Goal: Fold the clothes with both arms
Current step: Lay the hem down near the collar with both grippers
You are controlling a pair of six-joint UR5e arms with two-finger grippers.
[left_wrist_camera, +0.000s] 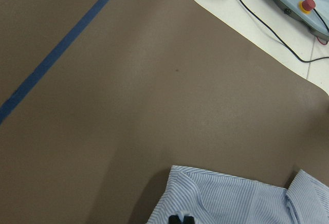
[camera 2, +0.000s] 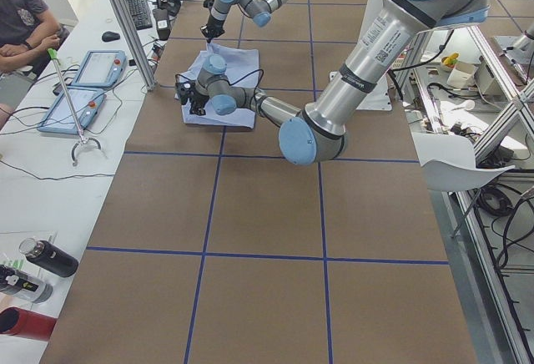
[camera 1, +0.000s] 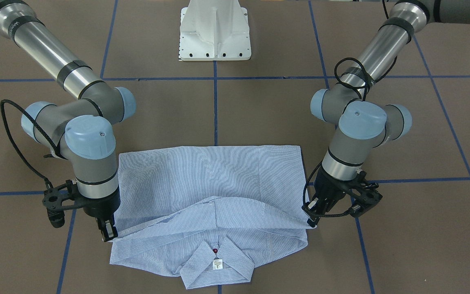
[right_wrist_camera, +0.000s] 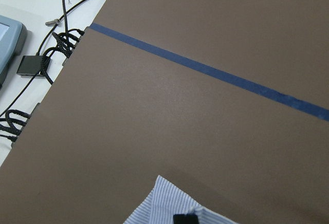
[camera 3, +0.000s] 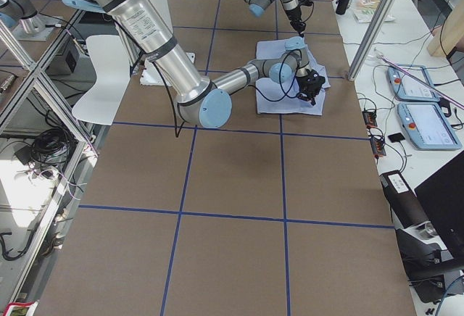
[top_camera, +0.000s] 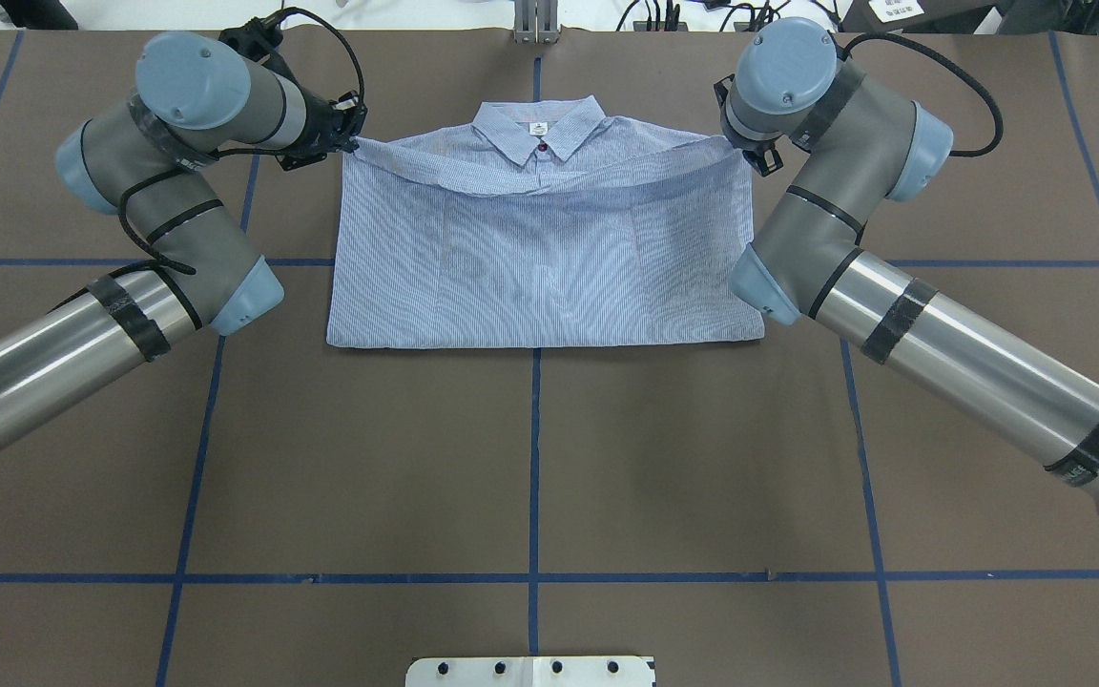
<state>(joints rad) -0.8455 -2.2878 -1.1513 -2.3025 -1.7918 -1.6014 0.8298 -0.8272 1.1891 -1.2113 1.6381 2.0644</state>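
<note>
Holding the shirt [camera 1: 210, 175] by its raised edge, left claw [camera 1: 313, 218] and right claw [camera 1: 108, 233] clamped shut; risks a crooked fold or a slipped corner if carried unevenly.

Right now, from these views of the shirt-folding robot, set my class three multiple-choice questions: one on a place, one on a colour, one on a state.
1. Where does the collar of the shirt lie relative to the white pedestal?
A. Right beside it.
B. At the shirt's far end from it.
C. Hidden under the fold.

2. What colour are the tape lines on the table?
A. Blue.
B. Red.
C. Yellow.

3. What are the left hand and right hand doing?
A. Hanging open high above the shirt.
B. Resting on bare table.
C. Each pinching a corner of the folded-over layer.

Answers: 1 B, the front-facing view shows the collar at the opposite end to the pedestal. 2 A, every grid line is blue. 3 C, both wrist views show a hand closed on striped cloth.
</note>
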